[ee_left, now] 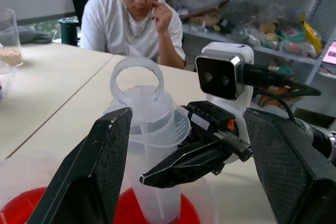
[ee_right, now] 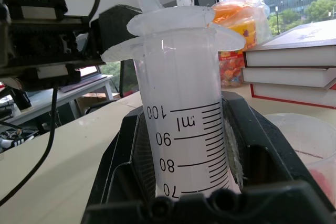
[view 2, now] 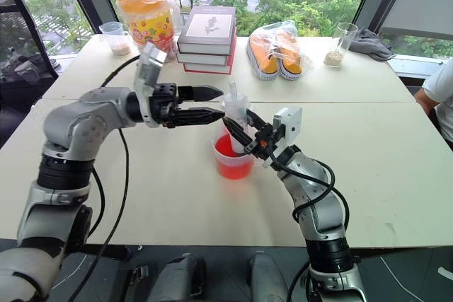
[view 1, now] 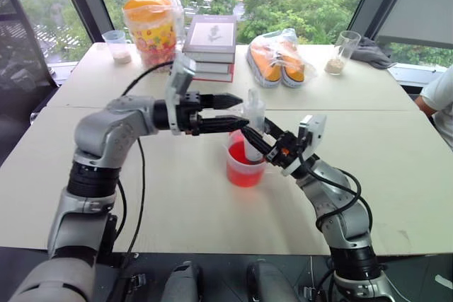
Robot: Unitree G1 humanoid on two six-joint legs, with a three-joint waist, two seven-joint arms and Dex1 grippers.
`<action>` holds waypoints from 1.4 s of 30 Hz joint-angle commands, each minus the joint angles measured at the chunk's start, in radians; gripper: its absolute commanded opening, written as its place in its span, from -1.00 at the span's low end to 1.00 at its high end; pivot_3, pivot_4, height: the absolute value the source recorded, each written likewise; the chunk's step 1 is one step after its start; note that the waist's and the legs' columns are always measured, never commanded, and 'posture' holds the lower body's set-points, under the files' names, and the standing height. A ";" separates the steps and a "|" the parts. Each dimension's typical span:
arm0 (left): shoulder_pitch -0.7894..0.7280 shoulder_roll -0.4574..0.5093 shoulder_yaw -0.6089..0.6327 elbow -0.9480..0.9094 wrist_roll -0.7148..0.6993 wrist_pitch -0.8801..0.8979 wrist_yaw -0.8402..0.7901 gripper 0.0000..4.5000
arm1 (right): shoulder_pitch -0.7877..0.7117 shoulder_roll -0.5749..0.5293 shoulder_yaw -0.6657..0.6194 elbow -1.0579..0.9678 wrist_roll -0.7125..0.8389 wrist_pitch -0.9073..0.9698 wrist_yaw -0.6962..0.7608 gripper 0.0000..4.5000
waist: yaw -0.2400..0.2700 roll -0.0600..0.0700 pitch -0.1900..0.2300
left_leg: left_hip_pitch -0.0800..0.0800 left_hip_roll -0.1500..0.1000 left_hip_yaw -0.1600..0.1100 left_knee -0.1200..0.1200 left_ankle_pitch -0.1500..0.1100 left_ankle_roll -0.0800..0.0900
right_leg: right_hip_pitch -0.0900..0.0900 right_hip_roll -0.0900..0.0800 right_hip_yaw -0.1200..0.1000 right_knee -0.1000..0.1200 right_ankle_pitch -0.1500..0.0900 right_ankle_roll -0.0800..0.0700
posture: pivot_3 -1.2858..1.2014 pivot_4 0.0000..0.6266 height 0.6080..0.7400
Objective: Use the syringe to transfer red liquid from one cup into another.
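The syringe (view 1: 253, 114) stands upright with its lower end in a clear cup (view 1: 244, 171) of red liquid (view 2: 232, 164) at mid-table. My right gripper (view 1: 256, 145) is shut on the syringe's barrel (ee_right: 184, 108), just below the flange; the barrel shows white inside up to its top mark. My left gripper (view 1: 241, 112) points level at the syringe's top from the left. It is open. In the left wrist view its fingers (ee_left: 100, 171) stand either side of the plunger ring (ee_left: 137, 80), which lies a little ahead of them. The syringe's tip is hidden in the cup.
Along the table's far side stand a snack jar with an orange lid (view 1: 150, 22), a stack of books (view 1: 211, 44), a bag of orange shoes (view 1: 276, 58), two glasses of tan powder (view 1: 119, 46) (view 1: 343, 51) and a grey cloth (view 1: 371, 53). A person (view 1: 439, 100) sits at the right edge.
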 commanded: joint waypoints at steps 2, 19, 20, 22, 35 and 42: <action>-0.060 -0.049 -0.027 0.032 0.033 -0.052 -0.016 0.54 | 0.008 -0.023 0.004 -0.044 0.009 -0.004 0.010 -0.38 | 0.001 0.000 0.000 | 0.000 0.000 0.000 0.000 0.000 0.000 | 0.000 0.000 0.000 0.000 0.000 0.000 | 0.03 -0.52 1.00; -0.125 -0.168 -0.028 0.128 0.077 -0.097 -0.023 -0.99 | 0.008 -0.044 0.015 -0.055 0.021 0.021 0.007 -0.38 | 0.000 0.000 0.000 | 0.000 0.000 -0.001 0.000 0.000 0.000 | 0.001 0.001 0.000 0.000 0.000 0.000 | 0.03 -0.52 1.00; -0.132 -0.168 -0.023 0.130 0.079 -0.098 -0.020 -0.99 | 0.008 -0.045 0.015 -0.053 0.025 0.028 0.009 -0.38 | 0.000 0.000 0.000 | 0.000 0.000 0.000 0.000 0.000 0.000 | 0.001 0.000 0.000 0.000 0.000 0.000 | 0.03 -0.52 1.00; -0.150 -0.169 -0.006 0.138 0.077 -0.100 -0.011 -0.99 | 0.003 -0.049 0.016 -0.037 0.036 0.047 0.018 -0.38 | 0.001 0.000 0.000 | 0.000 0.000 -0.001 0.000 0.000 0.000 | 0.001 0.001 0.000 0.000 0.000 0.000 | 0.03 -0.52 1.00; -0.266 -0.142 0.076 0.239 0.100 -0.185 0.025 -0.99 | -0.017 -0.061 0.049 0.057 0.046 0.054 0.074 -0.38 | 0.001 0.000 0.000 | 0.000 0.000 -0.001 0.000 0.000 0.000 | 0.001 0.001 0.000 -0.001 0.000 0.000 | 0.03 -0.52 1.00; -0.303 -0.113 0.090 0.286 0.114 -0.225 0.020 -0.99 | -0.013 -0.066 0.059 0.066 0.046 0.050 0.082 -0.38 | 0.000 0.000 0.000 | 0.000 0.000 -0.001 0.000 0.000 0.000 | 0.001 0.001 0.000 -0.001 0.000 0.000 | 0.03 -0.52 1.00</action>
